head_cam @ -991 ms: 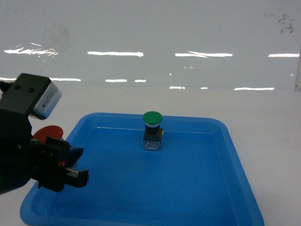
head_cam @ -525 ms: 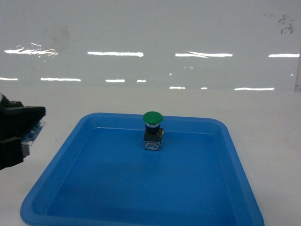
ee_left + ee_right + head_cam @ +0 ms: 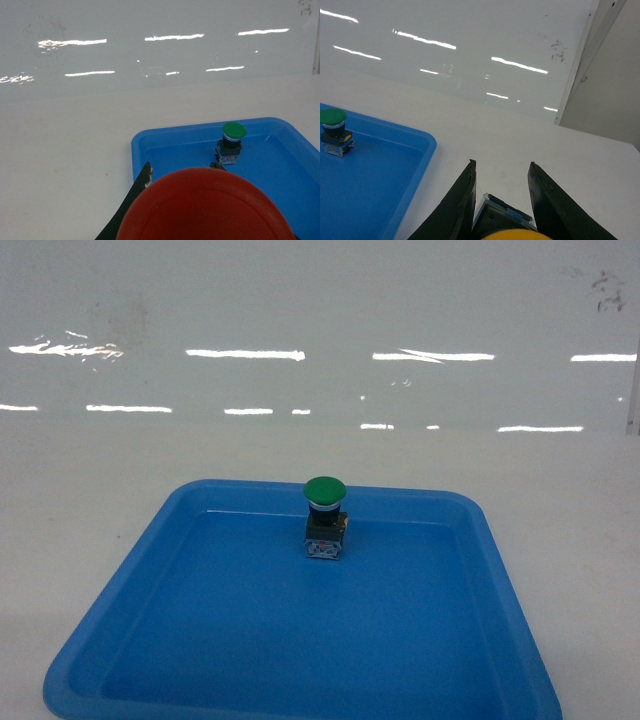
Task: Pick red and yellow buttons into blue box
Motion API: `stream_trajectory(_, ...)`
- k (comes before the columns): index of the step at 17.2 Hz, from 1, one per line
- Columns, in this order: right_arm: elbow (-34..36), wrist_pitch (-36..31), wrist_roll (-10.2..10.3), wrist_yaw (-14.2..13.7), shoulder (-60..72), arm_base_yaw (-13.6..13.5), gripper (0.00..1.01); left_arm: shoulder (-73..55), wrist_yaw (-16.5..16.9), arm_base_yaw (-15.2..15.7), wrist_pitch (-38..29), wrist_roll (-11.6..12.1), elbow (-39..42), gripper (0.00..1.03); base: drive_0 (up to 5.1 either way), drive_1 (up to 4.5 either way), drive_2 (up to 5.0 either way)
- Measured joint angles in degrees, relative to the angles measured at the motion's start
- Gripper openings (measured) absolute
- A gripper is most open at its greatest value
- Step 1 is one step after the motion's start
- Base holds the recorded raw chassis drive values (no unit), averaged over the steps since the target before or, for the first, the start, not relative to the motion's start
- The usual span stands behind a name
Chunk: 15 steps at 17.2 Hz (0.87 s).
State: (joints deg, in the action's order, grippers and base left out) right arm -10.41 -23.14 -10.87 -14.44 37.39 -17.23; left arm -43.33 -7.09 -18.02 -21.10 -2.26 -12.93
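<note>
The red button's cap (image 3: 205, 210) fills the bottom of the left wrist view, and my left gripper (image 3: 182, 167) is shut on it. One dark finger (image 3: 135, 195) shows at its left; only the tip of the other peeks over the cap. In the right wrist view the yellow button (image 3: 507, 217) sits between the two black fingers of my right gripper (image 3: 502, 162), shut on it, over white table. Its blocky base points forward and its yellow cap is at the frame's bottom edge. The blue tray is in view at the left. Neither gripper shows in the head view.
A shallow blue tray (image 3: 130, 580) lies on the white table, with a green-capped button (image 3: 324, 517) standing upright near its far rim. The tray (image 3: 145, 145) is below and right of my left gripper, and the tray (image 3: 422, 150) is left of my right gripper. A white wall rises behind.
My left arm, carrying the red button, has drawn back to the left and left the head view. The tray and green button have not moved.
</note>
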Motion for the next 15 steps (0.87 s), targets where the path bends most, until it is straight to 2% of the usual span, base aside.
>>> stream_trajectory(3,0.00,-0.02,0.00,0.00,0.00,0.02,0.29,-0.07,-0.20,-1.03,-0.17,1.14,0.00,0.26,0.0,0.00,0.0)
stream_trajectory(15,0.00,-0.11,-0.02,0.00,-0.02,0.00,0.29,-0.15,-0.22,-1.03,-0.26,1.18,0.00,0.26,0.0,0.00,0.0)
